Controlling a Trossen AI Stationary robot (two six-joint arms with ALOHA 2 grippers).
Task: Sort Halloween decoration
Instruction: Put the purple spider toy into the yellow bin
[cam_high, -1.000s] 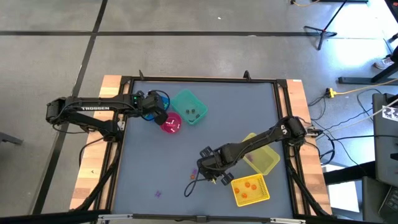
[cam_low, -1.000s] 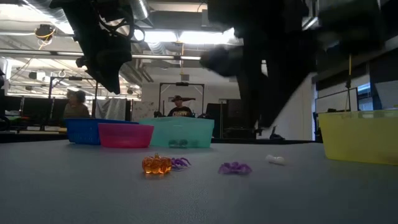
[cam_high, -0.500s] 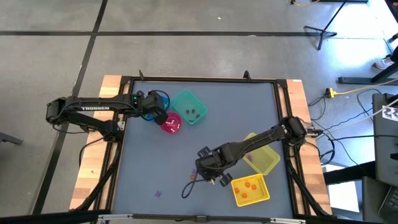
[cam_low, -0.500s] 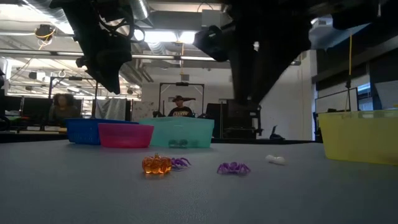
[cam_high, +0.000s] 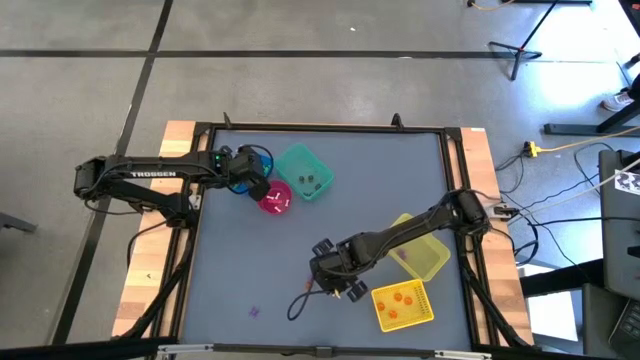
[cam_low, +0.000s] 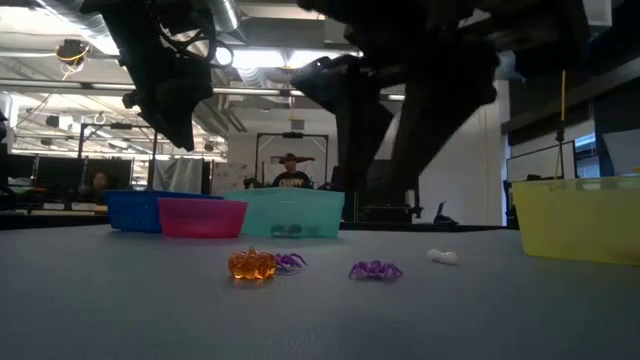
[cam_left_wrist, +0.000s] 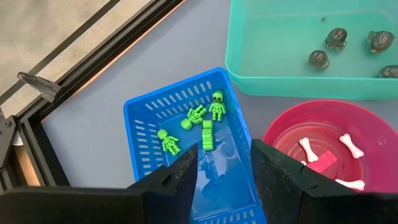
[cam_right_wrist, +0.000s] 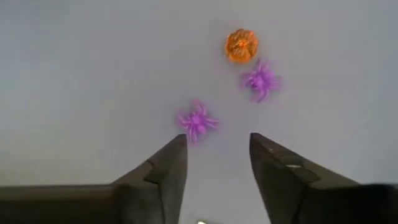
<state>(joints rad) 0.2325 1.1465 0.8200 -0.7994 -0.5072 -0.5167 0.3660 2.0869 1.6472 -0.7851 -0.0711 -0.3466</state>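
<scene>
Two purple spiders (cam_right_wrist: 198, 121) beside orange pumpkin (cam_right_wrist: 241, 46); right gripper (cam_right_wrist: 217, 165) above nearer spider, fingers apart, empty. Left gripper (cam_left_wrist: 224, 168) over blue bin (cam_left_wrist: 146, 121), fingers apart, empty.

Grey concrete floor (cam_high: 300, 60), ceiling lights (cam_low: 270, 58)

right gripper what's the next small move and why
Probably lower the right gripper straight onto the nearer purple spider and close. Its fingers stand open and empty above the table, that spider lies just ahead of the gap, and the orange pumpkin and second purple spider lie farther off.
</scene>
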